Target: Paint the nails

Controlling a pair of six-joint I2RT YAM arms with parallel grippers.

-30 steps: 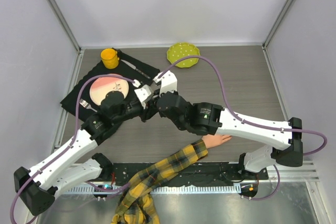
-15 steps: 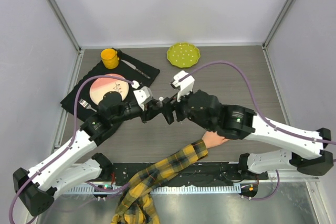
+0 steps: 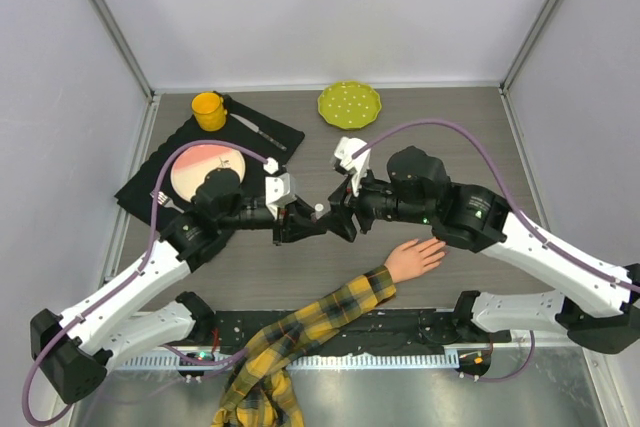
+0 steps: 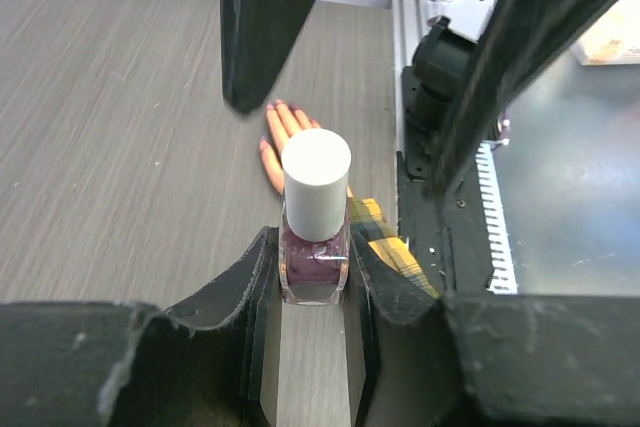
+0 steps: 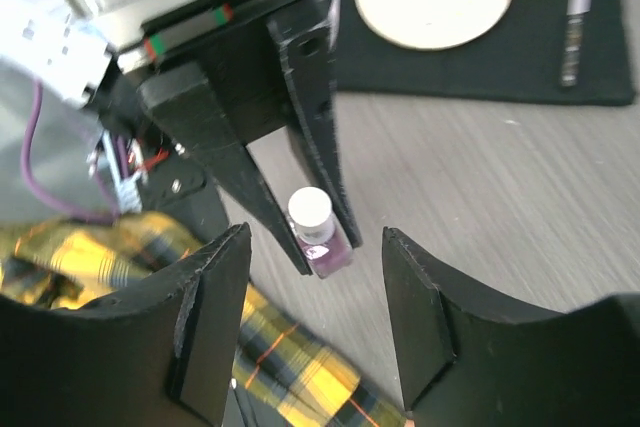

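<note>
**A:** Nails (image 3: pixel 438 251) first: is any of them painted?

**B:** Hard to judge from above, but yes. They sit at the fingertips of the mannequin hand (image 3: pixel 414 259). It lies on the table (image 3: pixel 450 137) near the front edge, with its plaid sleeve (image 3: pixel 330 312) trailing toward the rail (image 3: pixel 400 332). The nails are too small there to show any colour. Both arms meet above and to the left of the hand, with the polish bottle (image 3: pixel 318 213) between them, so I'd say painting is done.

**A:** And the left wrist camera?

**B:** The left gripper (image 4: pixel 314 265) pinches the bottle's purple glass body upright, with its pads against both sides. The white cap (image 4: pixel 316 183) is on. Beyond it the pale fingers (image 4: pixel 282 137) show dark red nails, as far as I can tell. The two fingers of the right gripper (image 4: pixel 342 147) hang either side of the cap and touch nothing.

**A:** Right wrist view?

**B:** It agrees. The right gripper is spread wide and straddles the bottle with a gap on each side, so it holds nothing. The left gripper's fingers clamp the bottle from behind, with the sleeve lying just below.

**A:** So what's left?

**B:** Very little, I reckon: grip the cap and screw it tight.
</note>
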